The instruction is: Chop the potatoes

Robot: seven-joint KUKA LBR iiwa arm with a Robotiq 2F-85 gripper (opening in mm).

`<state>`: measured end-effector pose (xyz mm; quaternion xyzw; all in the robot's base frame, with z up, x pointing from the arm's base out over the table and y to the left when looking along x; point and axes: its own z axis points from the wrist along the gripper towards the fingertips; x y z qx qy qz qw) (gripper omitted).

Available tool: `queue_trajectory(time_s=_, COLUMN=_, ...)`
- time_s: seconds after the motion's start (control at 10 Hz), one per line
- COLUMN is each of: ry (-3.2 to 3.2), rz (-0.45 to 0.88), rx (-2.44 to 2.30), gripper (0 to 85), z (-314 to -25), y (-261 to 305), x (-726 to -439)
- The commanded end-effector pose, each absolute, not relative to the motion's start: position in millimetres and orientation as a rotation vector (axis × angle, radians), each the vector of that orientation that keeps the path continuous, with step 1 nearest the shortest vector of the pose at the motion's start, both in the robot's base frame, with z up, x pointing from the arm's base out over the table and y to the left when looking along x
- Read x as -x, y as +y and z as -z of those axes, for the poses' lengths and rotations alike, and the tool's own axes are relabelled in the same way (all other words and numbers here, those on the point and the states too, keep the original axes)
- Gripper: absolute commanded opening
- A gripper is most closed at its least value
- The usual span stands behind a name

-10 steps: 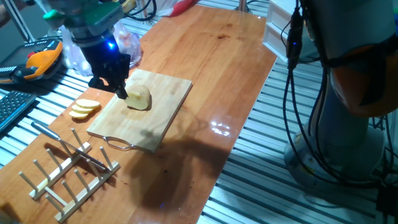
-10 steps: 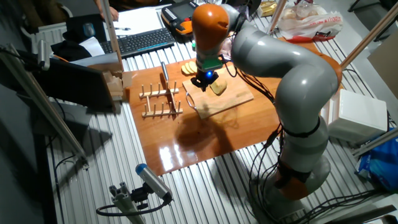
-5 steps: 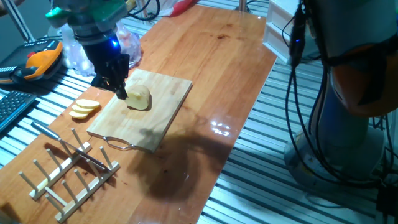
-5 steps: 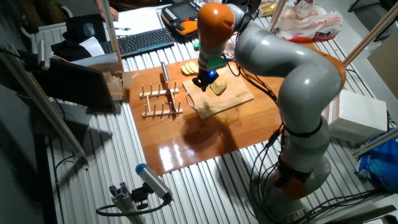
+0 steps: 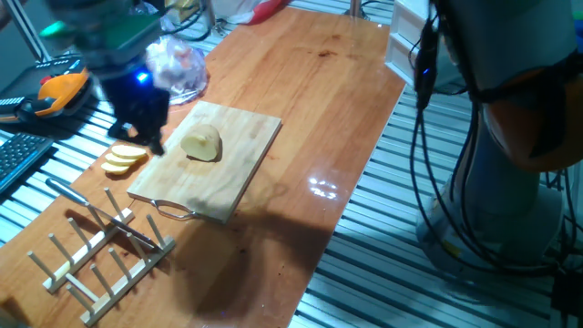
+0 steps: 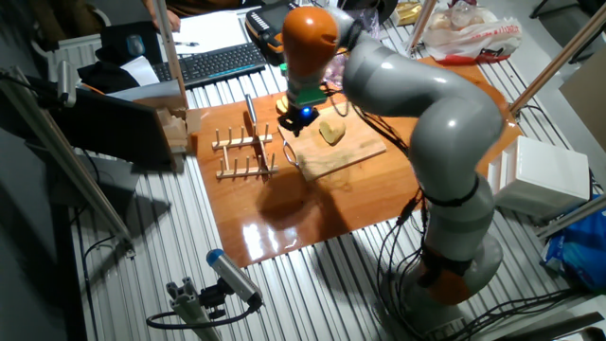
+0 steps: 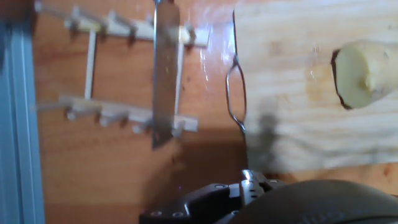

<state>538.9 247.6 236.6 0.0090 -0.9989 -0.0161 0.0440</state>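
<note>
A peeled pale-yellow potato chunk [image 5: 202, 143] [image 6: 331, 132] [image 7: 364, 71] lies on the wooden cutting board [image 5: 228, 173] [image 6: 350, 152] [image 7: 292, 124]. Thin potato slices [image 5: 123, 158] are stacked on the table just left of the board. My gripper [image 5: 153, 146] [image 6: 295, 121] hangs above the board's left edge, beside the slices and clear of the chunk. It is motion-blurred and nothing shows between its fingers. A knife [image 5: 91, 211] [image 7: 165, 68] rests across the wooden peg rack [image 5: 100, 251] [image 6: 244, 152] [image 7: 93, 106].
A wire handle [image 7: 236, 87] juts from the board's near end toward the rack. A clear plastic bag [image 5: 178, 68], an orange device [image 5: 59, 91] and a keyboard [image 6: 213, 62] lie behind the gripper. The wooden table [image 5: 310, 100] ends in slatted metal [image 5: 364, 264].
The gripper has swung left, away from the potato chunk it hung near, and now sits over the board's left edge near the slices. The chunk has not moved.
</note>
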Motion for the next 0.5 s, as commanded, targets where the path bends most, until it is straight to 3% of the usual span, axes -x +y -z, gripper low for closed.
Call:
queue_trajectory(time_s=0.0, ry=-3.053, rz=0.039, rx=-0.042, gripper=0.0, z=-232.4, y=329.5, x=-545.7)
queue_trajectory(time_s=0.4, ry=-3.053, rz=0.014, rx=-0.009, gripper=0.0, z=-212.9, y=346.7, x=-572.7)
